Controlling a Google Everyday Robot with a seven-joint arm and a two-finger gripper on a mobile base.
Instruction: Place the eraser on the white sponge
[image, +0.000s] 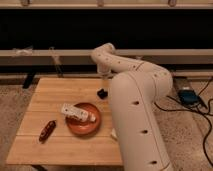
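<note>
The eraser (102, 93) is a small black block lying on the wooden table (50, 95), near its far right part. My gripper (104, 85) hangs down from the arm's wrist right above the eraser, some way over its top. The white sponge is almost wholly hidden behind my arm. Only a pale sliver (113, 133) shows at the arm's left edge, to the right of the red plate. The eraser and the sponge lie well apart.
A red plate (80, 125) with a long white spotted bar (77, 113) sits mid-table. A reddish-brown oblong item (47, 130) lies near the front left. My bulky white arm (137, 115) covers the table's right side. A dark wall and rail run behind.
</note>
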